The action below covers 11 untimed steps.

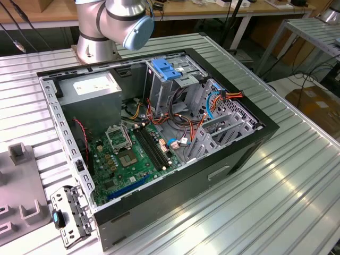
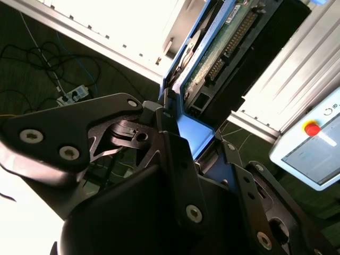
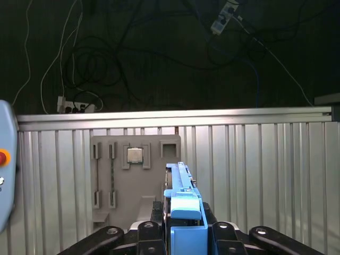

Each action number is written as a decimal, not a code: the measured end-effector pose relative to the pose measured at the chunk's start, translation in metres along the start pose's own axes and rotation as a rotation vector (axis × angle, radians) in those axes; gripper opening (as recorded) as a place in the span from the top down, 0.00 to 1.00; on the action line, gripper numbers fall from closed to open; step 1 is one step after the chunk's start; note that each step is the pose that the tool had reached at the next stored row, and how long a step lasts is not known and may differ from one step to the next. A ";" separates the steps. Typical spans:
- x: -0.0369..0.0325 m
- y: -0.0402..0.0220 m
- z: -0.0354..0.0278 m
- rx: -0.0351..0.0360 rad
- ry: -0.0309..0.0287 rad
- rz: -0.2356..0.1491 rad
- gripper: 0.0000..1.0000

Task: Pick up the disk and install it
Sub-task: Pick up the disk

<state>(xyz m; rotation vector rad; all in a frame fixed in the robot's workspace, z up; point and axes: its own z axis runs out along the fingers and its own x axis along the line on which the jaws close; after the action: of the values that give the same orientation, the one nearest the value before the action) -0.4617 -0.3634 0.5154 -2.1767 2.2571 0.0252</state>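
Observation:
My gripper (image 3: 183,229) is shut on the disk (image 3: 184,204), which stands on edge between the black fingers (image 3: 150,228) with a blue side rail facing the camera. In the second wrist view the disk (image 2: 223,45) shows its green circuit-board underside and a blue rail, reaching out past the gripper (image 2: 186,135). In the first wrist view the disk is held in the air above the ridged metal table (image 3: 255,175). The open computer case (image 1: 154,133) lies on its side on the table in the exterior view, with a blue bracket (image 1: 166,69) on its drive cage.
The arm's base (image 1: 114,21) stands behind the case. A grey power supply box (image 1: 93,87) and cables fill the case's back. A grey fixture plate (image 3: 135,186) holding a chip (image 3: 134,155) lies on the table. A pendant with a red button (image 2: 312,129) sits nearby.

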 end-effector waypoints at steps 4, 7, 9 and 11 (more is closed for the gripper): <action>-0.0001 -0.0031 -0.0001 -0.0001 0.0001 0.000 0.63; -0.0002 -0.0050 -0.0001 -0.0001 0.0000 0.000 0.63; -0.0002 -0.0061 -0.0001 0.0000 0.0000 0.000 0.63; -0.0003 -0.0074 -0.0001 -0.0001 0.0000 0.000 0.63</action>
<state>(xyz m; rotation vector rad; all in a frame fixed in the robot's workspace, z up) -0.4543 -0.3634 0.5154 -2.1767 2.2572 0.0253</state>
